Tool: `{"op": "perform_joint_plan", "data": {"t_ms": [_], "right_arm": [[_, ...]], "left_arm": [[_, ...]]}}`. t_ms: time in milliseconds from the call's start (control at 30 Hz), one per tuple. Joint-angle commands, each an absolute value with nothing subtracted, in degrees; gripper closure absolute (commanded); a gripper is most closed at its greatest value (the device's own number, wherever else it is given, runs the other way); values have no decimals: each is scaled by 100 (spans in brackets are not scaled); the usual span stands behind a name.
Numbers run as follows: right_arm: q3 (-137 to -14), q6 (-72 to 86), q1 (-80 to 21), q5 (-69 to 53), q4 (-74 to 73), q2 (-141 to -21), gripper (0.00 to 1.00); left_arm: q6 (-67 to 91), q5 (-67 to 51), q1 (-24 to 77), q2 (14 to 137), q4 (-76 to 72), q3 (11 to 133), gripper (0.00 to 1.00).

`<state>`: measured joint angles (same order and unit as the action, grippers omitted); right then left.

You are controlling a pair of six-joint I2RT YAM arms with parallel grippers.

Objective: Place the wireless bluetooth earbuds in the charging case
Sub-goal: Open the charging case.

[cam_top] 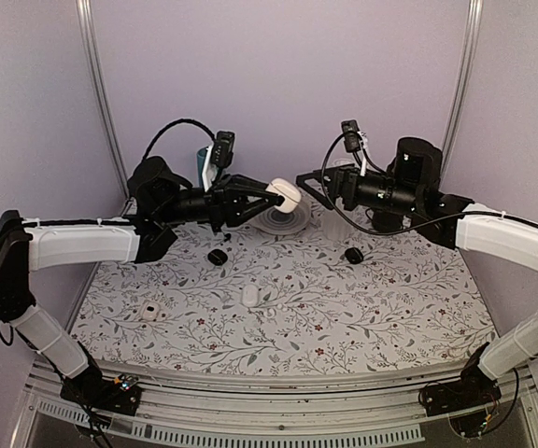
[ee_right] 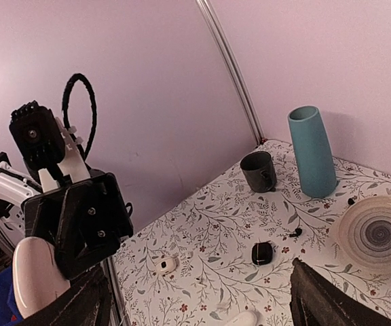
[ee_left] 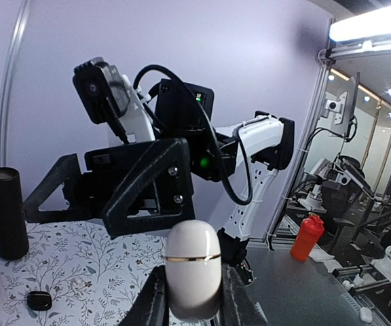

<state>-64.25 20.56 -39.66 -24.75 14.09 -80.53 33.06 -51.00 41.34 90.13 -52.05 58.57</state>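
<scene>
My left gripper is shut on a white pebble-shaped charging case, held above the table with its lid closed. My right gripper stands open just right of that case, facing it, with nothing between its fingers. A small black earbud lies on the floral cloth near a closed black case. Another black speck lies by the teal tumbler. A white case with a dark opening rests farther left.
A ringed plate sits below the held case. The teal tumbler and a black cup stand at the back. Two black cases and a white case lie mid-table.
</scene>
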Motion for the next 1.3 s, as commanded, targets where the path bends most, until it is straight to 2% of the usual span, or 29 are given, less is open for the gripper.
{"op": "perform_joint_plan", "data": {"t_ms": [0, 233, 567, 800, 1267], "right_arm": [[-6469, 2132, -3942, -2435, 1429, -7987, 9], [-6137, 2156, -3957, -2582, 1713, -7626, 9], [-6367, 1753, -4430, -2544, 1697, -7972, 9], [-6600, 1873, -4268, -2068, 1483, -8269, 9], [-6811, 2310, -3922, -2399, 1495, -8507, 9]], "left_arm": [[3360, -5073, 4004, 9017, -5452, 5994, 100], [3763, -4834, 3869, 9196, -5886, 5922, 100], [3870, -4905, 3825, 9268, -5805, 6064, 100], [3909, -5336, 3882, 9202, -6019, 6038, 100], [3832, -6019, 3910, 9171, -6142, 5934, 100]]}}
